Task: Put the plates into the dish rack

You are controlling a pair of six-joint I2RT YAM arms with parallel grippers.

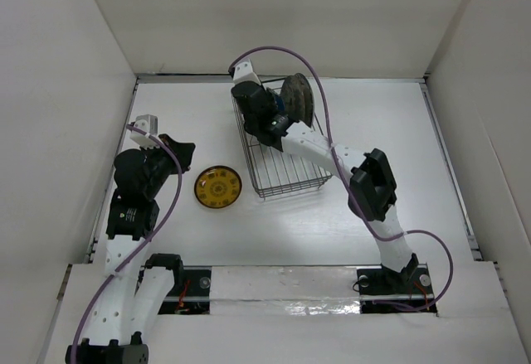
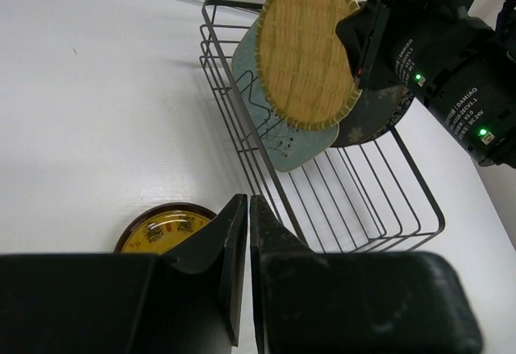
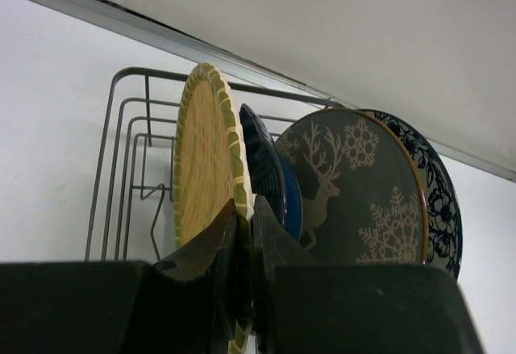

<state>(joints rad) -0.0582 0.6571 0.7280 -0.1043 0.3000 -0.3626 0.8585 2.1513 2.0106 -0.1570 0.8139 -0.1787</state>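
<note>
right gripper (image 3: 244, 213) is clamping the yellow-tan plate (image 3: 197, 168) in the dish rack (image 3: 121, 128), release likely pending; left gripper (image 2: 248, 206), closed empty, is hovering by the mandala plate (image 1: 218, 187).

Top view overhead; wrist views close, sharing dish rack (image 1: 286, 172)
</note>
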